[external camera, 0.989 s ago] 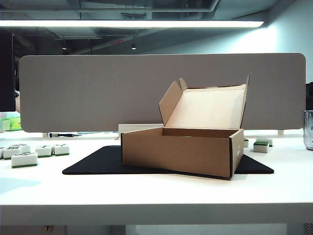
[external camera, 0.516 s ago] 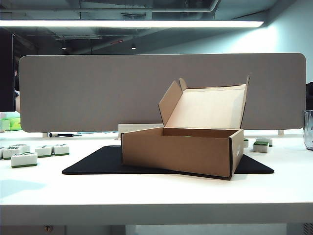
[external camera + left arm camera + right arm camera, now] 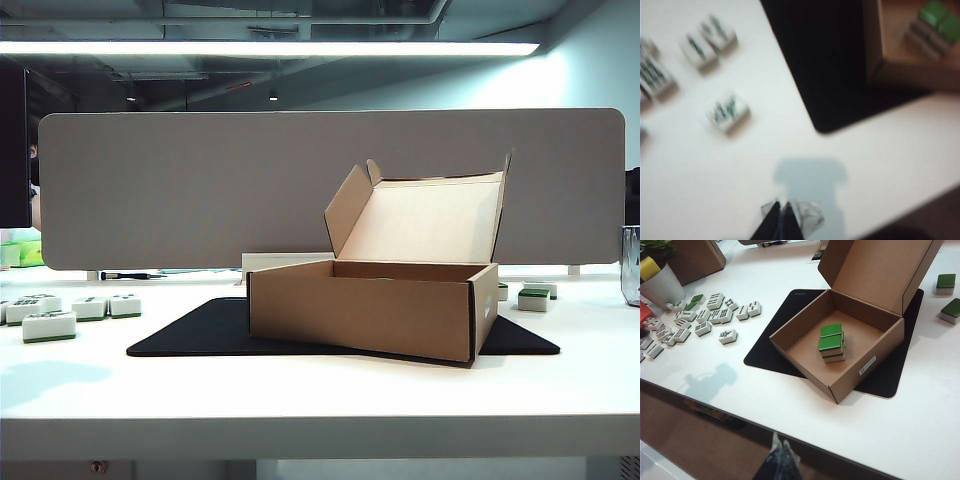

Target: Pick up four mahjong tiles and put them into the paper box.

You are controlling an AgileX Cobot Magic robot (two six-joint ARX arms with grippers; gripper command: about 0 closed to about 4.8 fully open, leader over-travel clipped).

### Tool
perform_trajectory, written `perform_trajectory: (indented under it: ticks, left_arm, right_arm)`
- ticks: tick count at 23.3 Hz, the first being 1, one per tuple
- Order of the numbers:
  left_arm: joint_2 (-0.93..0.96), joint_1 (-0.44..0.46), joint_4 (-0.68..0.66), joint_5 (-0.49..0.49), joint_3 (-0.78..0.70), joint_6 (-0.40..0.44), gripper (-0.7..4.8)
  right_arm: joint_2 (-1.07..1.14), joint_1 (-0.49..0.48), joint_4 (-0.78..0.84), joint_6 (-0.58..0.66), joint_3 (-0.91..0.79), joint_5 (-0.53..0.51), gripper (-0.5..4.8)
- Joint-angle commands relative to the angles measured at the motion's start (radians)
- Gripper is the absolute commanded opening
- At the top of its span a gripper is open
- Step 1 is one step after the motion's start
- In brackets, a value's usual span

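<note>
The left tool (image 3: 780,210) is closed and empty above the counter (image 3: 880,150); the right tool (image 3: 779,450) is closed too. Tiles (image 3: 832,342) lie in the box (image 3: 810,342).

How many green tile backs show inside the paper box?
2 green tile backs, side by side mid-floor of the paper box, topping a stack; tiles beneath may be hidden. Left gripper is shut above the white table; right gripper shut at its near edge.

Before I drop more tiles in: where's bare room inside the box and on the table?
Inside the paper box, the floor is bare around the stacked green-backed mahjong tiles. The white table is free in front of the black mat; the loose tiles crowd the left.
</note>
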Motion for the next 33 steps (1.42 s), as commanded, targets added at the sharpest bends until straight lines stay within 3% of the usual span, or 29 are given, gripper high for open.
perform_trajectory:
  ticks: [1, 5, 9, 15, 21, 24, 27, 33]
  left_arm:
    - [-0.09, 0.002, 0.281, 0.004, -0.14, -0.046, -0.06]
    - [-0.226, 0.008, 0.464, 0.003, -0.345, -0.045, -0.06]
    - [-0.412, 0.008, 0.59, -0.105, -0.567, -0.054, -0.06]
    - [-0.578, 0.008, 0.642, -0.21, -0.725, -0.138, -0.06]
    - [-0.682, 0.008, 0.627, -0.235, -0.779, -0.164, -0.06]
    - [-0.772, 0.008, 0.561, -0.314, -0.798, -0.241, -0.06]
    - [-0.78, 0.008, 0.56, -0.372, -0.798, -0.248, -0.06]
    - [-0.78, 0.008, 0.56, -0.325, -0.798, -0.248, -0.06]
  right_arm:
    - [-0.001, 0.0, 0.012, -0.003, 0.003, 0.0, -0.01]
    - [-0.002, 0.0, 0.012, -0.002, 0.003, 0.001, -0.01]
    - [-0.002, 0.0, 0.012, -0.003, 0.003, 0.001, -0.01]
    - [-0.003, 0.0, 0.012, -0.002, 0.003, 0.001, -0.01]
    - [-0.005, 0.0, 0.012, -0.002, 0.003, 0.001, -0.01]
    - [-0.005, 0.0, 0.013, -0.002, 0.004, 0.0, -0.01]
    - [-0.006, 0.0, 0.012, -0.002, 0.003, 0.001, -0.01]
    - [-0.006, 0.0, 0.012, -0.002, 0.003, 0.001, -0.01]
